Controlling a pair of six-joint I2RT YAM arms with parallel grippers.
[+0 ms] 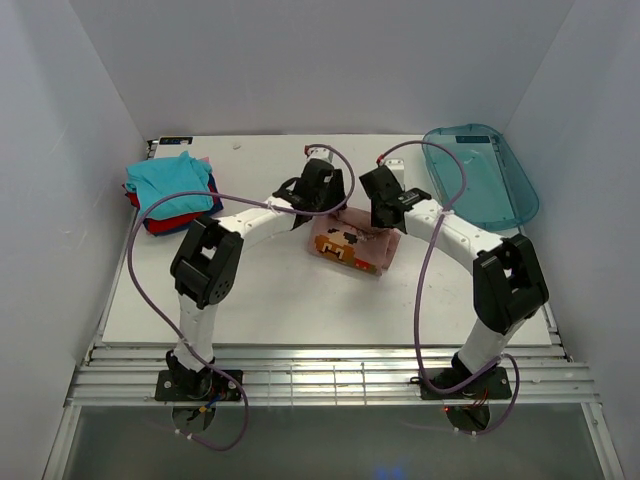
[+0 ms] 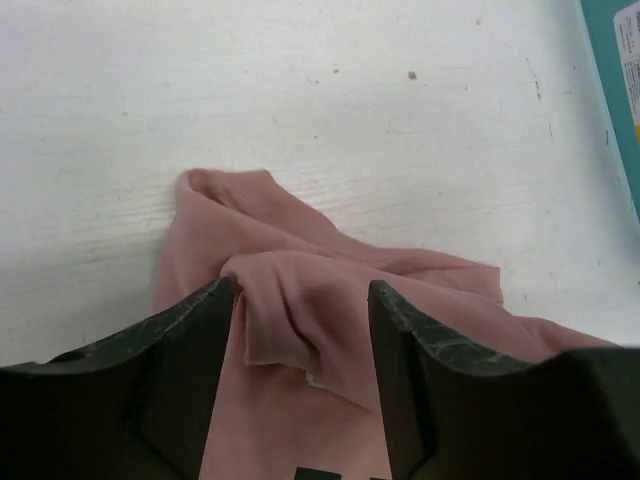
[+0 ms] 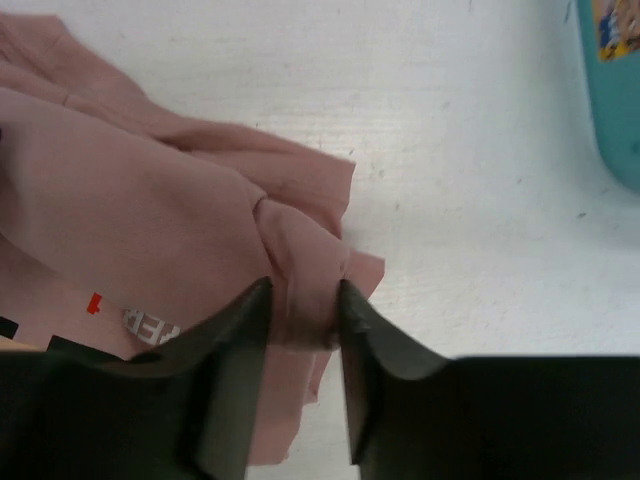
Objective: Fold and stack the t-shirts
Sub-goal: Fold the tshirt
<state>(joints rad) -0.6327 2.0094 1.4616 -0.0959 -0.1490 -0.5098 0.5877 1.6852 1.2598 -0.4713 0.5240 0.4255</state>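
Left end effector [image 2: 300, 292] half open over pink t-shirt [image 2: 340, 248], right end effector [image 3: 303, 292] slightly open

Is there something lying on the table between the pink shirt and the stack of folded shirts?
No loose object. Only the left arm's own forearm crosses between the pink shirt and the stack.

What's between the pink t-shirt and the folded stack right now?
Top view: the table is bare between the pink t-shirt and the folded stack; only the left arm crosses above that stretch.
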